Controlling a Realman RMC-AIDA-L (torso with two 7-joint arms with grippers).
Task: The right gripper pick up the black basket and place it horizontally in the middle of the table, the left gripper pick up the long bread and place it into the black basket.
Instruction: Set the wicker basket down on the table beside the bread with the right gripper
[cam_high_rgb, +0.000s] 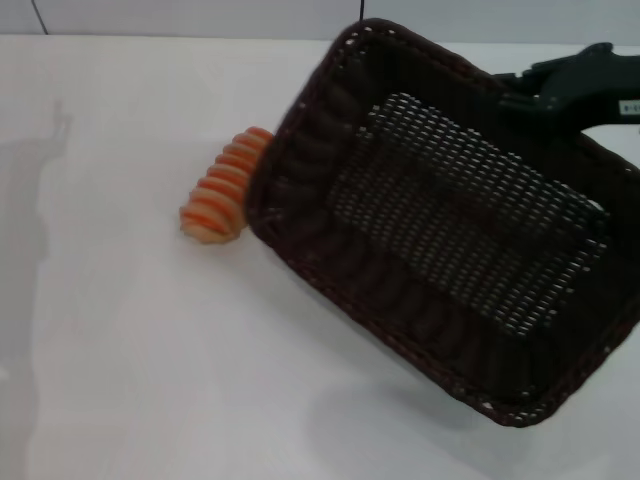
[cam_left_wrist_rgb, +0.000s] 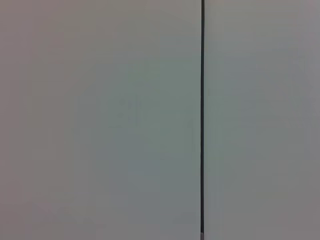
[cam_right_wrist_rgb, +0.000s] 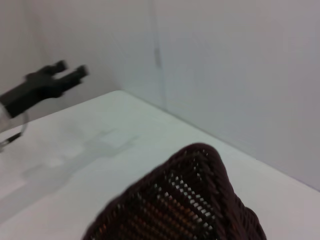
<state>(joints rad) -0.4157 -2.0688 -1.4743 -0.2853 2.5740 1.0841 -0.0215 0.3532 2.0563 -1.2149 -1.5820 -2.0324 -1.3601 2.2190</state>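
The black basket (cam_high_rgb: 450, 230) hangs tilted above the white table (cam_high_rgb: 150, 380), its open side facing me, and casts a shadow below. My right gripper (cam_high_rgb: 507, 98) is shut on its far rim at the upper right. The basket's rim also shows in the right wrist view (cam_right_wrist_rgb: 200, 200). The long bread (cam_high_rgb: 222, 190), tan with orange stripes, lies on the table just left of the basket, its far end hidden behind the basket's corner. My left gripper (cam_right_wrist_rgb: 70, 70) shows only in the right wrist view, raised off the table's far side, open and empty.
A grey wall (cam_left_wrist_rgb: 100, 120) with a dark vertical seam (cam_left_wrist_rgb: 202, 120) fills the left wrist view. The wall runs along the table's far edge (cam_high_rgb: 150, 37). An arm's shadow lies on the table at the left (cam_high_rgb: 30, 200).
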